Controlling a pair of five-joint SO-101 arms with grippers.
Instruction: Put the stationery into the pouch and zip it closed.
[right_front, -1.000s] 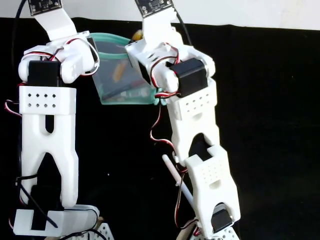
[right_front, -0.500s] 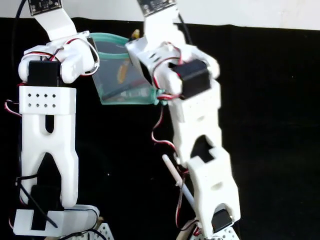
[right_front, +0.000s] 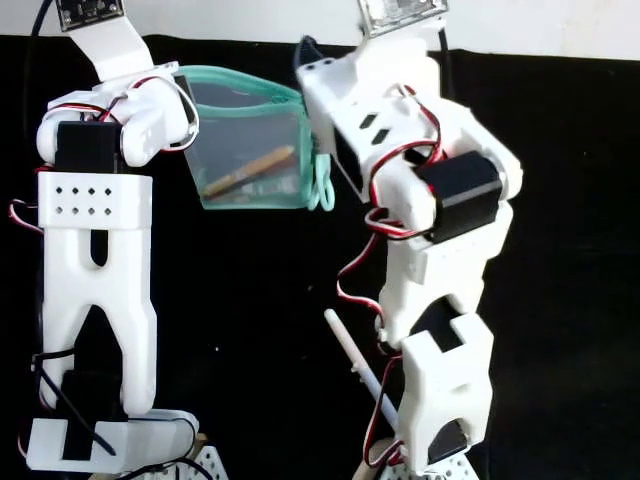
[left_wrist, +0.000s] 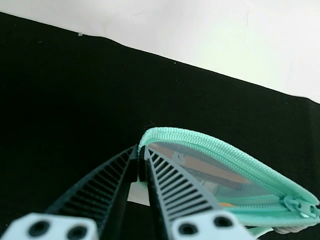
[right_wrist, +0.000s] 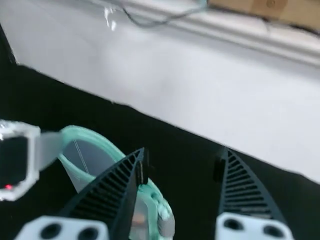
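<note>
A teal mesh pouch (right_front: 255, 140) hangs above the black table, its mouth open at the top. My left gripper (left_wrist: 141, 152) is shut on the pouch's left end (right_front: 186, 78). A wooden pencil (right_front: 246, 171) lies slanted inside the pouch. The zipper slider (left_wrist: 295, 205) sits at the far end of the zipper band (left_wrist: 225, 157). My right gripper (right_wrist: 182, 152) is open with nothing between its fingers. In the high view it stands at the pouch's right upper corner (right_front: 308, 58). The right wrist view has the pouch rim (right_wrist: 82, 142) beside one finger.
A white stick (right_front: 357, 358) lies on the black table (right_front: 570, 150) beside the right arm's base. Red and white cables hang along the right arm (right_front: 440, 260). A pale wall (right_wrist: 200, 85) runs behind the table's far edge.
The right arm has swung to the right, off the pouch, and uncovered its right half. The pencil now lies flatter inside. The left arm and the pouch have kept still.
</note>
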